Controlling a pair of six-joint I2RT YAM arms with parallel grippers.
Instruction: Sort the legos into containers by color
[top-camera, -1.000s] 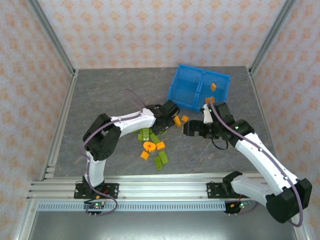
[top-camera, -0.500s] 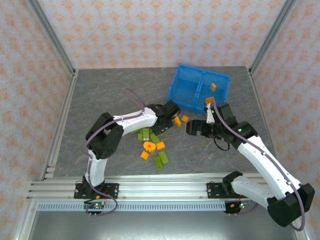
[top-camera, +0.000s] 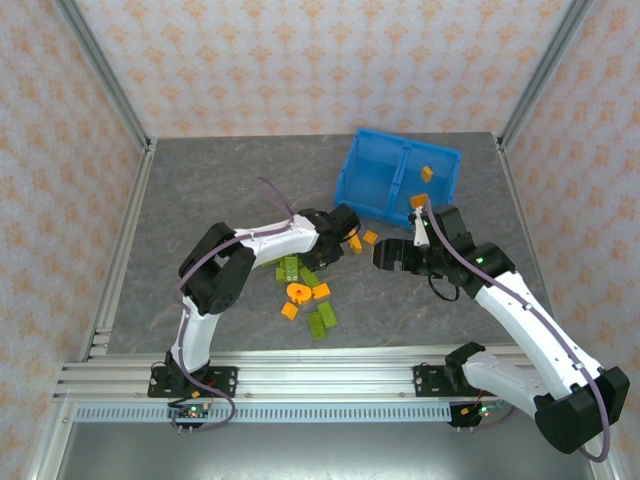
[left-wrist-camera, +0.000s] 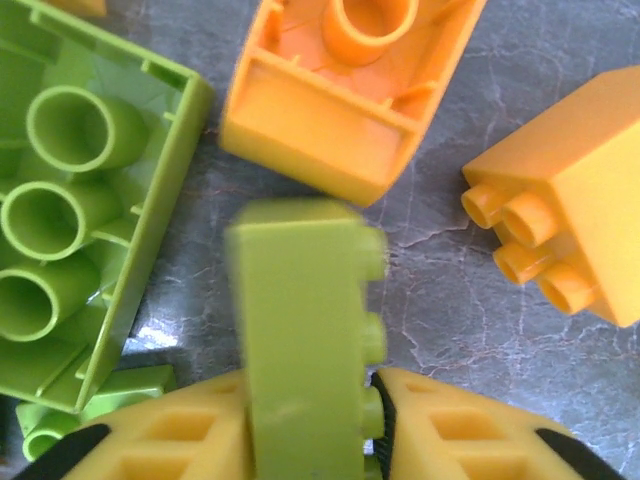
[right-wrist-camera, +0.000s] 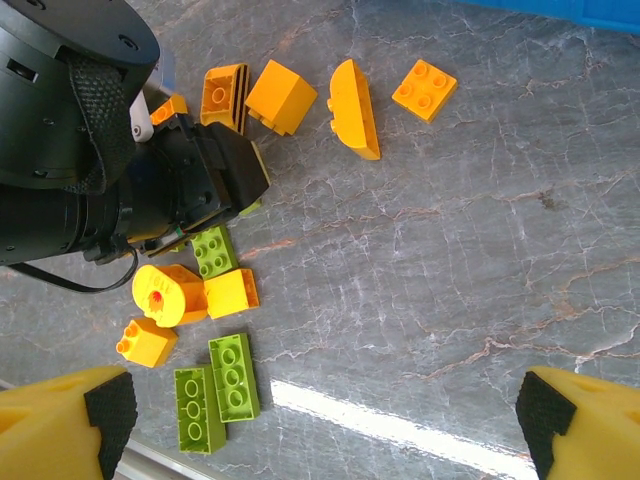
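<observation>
The left hand (left-wrist-camera: 310, 405) is clenching a green brick (left-wrist-camera: 305, 300) between its yellow fingers (left-wrist-camera: 150, 440), down among the loose legos on the grey desk (top-camera: 200, 200). In the left wrist view a bigger green brick (left-wrist-camera: 80, 200) is lying hollow side up just left of the held one. A hollow orange brick (left-wrist-camera: 340, 90) is sitting just beyond it, and another orange brick (left-wrist-camera: 575, 210) is lying on its side to the right, studs pointing left. From above, more legos are lying nearer the arm bases: an orange ring (top-camera: 298, 293) and, closer still, two green bricks (top-camera: 320, 322) side by side. The right hand (right-wrist-camera: 327, 412) is hovering released, fingers spread wide, just right of the pile and looking down on bare desk. The blue bin (top-camera: 370, 180) is sitting askew at the back of the desk, just right of centre, with two orange bricks (top-camera: 425, 173) lying in its right compartment.
</observation>
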